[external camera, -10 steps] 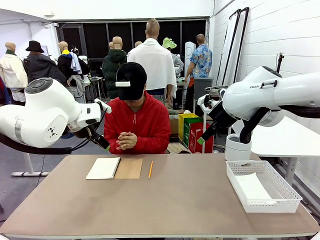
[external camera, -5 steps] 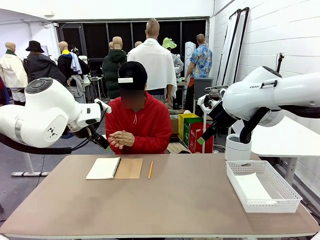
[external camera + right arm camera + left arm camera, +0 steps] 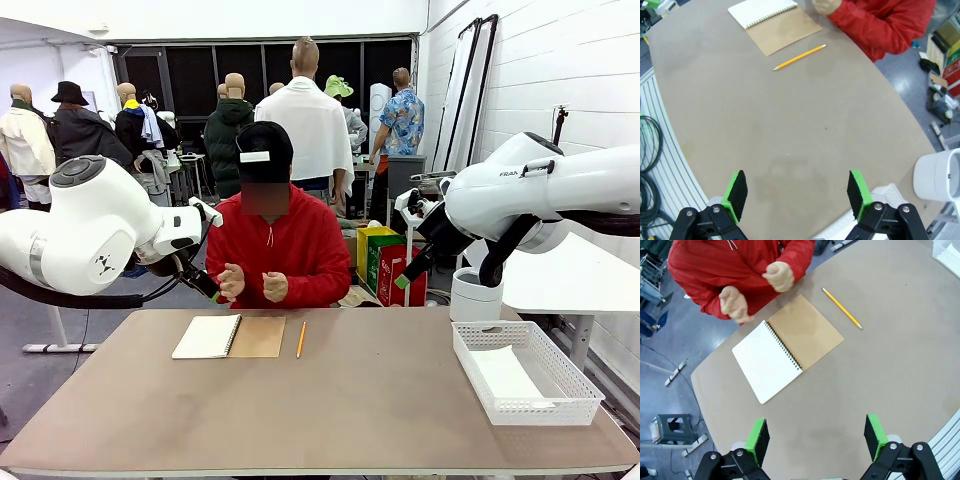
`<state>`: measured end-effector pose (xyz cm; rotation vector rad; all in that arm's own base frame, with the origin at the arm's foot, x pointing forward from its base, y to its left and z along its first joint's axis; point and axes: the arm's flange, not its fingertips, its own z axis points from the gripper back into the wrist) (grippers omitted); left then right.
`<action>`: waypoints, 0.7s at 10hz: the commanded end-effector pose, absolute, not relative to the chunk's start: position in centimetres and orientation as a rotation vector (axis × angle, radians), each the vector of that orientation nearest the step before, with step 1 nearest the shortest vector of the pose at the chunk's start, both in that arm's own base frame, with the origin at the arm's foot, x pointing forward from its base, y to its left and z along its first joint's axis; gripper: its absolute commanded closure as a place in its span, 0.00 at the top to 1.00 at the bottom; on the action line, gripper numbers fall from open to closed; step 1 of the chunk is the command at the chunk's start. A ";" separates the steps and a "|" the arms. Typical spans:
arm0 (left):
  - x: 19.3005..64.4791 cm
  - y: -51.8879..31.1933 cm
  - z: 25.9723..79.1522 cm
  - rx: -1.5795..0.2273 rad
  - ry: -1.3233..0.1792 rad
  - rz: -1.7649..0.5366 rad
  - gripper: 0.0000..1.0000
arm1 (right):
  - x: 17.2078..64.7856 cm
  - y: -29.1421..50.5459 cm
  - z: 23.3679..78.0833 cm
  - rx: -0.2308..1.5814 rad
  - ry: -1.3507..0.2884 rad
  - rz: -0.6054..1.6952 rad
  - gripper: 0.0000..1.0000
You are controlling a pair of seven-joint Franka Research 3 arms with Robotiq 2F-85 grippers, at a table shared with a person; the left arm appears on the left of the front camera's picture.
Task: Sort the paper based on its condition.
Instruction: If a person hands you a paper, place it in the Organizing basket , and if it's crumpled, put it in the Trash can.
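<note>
Two grippers hang unmoved, fingers spread wide and empty. We see the left gripper (image 3: 813, 434) at left, then the notebook (image 3: 208, 336); the person's hands (image 3: 232, 282), clasped before, are now parted; at right the right gripper (image 3: 797, 192), and the paper (image 3: 503, 375) lying in the white basket (image 3: 545, 410).

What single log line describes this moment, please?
left fingers: open, empty, above table | right fingers: open, empty, above table | notebook: open, flat | pencil: beside notebook | basket: robot's right side | person's hands: raised, apart
</note>
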<state>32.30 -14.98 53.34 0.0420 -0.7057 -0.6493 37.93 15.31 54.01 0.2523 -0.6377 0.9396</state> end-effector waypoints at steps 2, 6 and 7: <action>32.3 -15.0 53.4 0.043 -0.707 -0.650 1.00 | 37.9 15.4 54.0 0.255 -0.639 0.928 1.00; 32.3 -15.0 53.4 0.043 -0.707 -0.650 1.00 | 37.9 15.4 54.0 0.255 -0.639 0.928 1.00; 32.3 -15.0 53.4 0.043 -0.707 -0.650 1.00 | 37.9 15.4 54.0 0.255 -0.639 0.928 1.00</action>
